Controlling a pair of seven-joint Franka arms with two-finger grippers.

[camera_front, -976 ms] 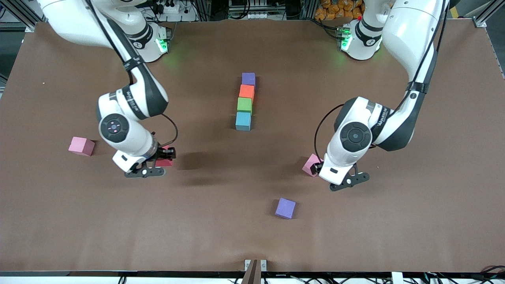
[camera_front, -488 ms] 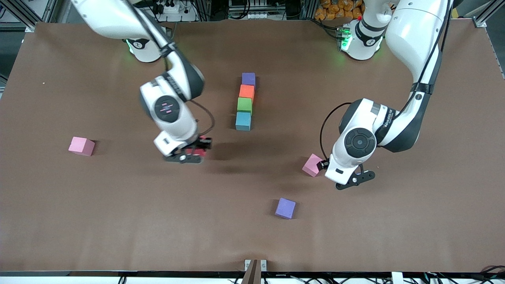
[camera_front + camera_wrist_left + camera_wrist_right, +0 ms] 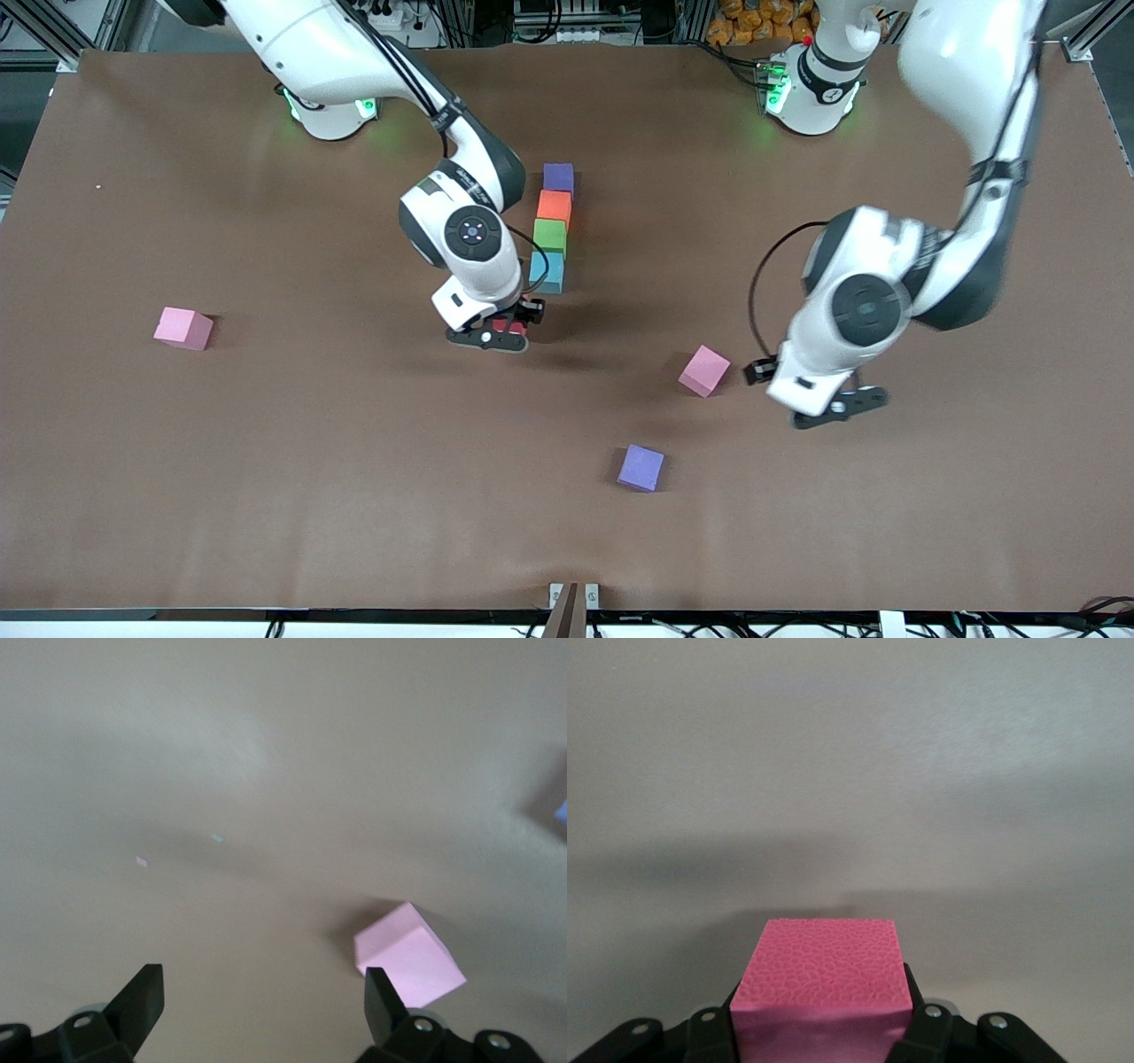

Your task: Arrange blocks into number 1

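Note:
A column of blocks lies mid-table: purple (image 3: 558,177), orange (image 3: 555,206), green (image 3: 549,236), then light blue (image 3: 549,273) nearest the front camera, partly covered by the right arm. My right gripper (image 3: 511,330) hangs just off the light blue block's near end, shut on the red block (image 3: 508,326). In the right wrist view the red block (image 3: 819,974) fills the space between the fingers of the right gripper (image 3: 819,1032). A second purple block (image 3: 640,467) lies alone nearer the front camera. My left gripper (image 3: 764,370) is open and empty, and its fingers (image 3: 142,997) stand wide apart.
One pink cube (image 3: 704,370) rests on the brown table beside the left gripper and also shows close to one finger as the pink cube (image 3: 407,952) in the left wrist view. Another pink cube (image 3: 182,328) sits toward the right arm's end.
The right arm carried the red block from the right arm's end of the table to the near end of the column. The left gripper drew away from the pink cube.

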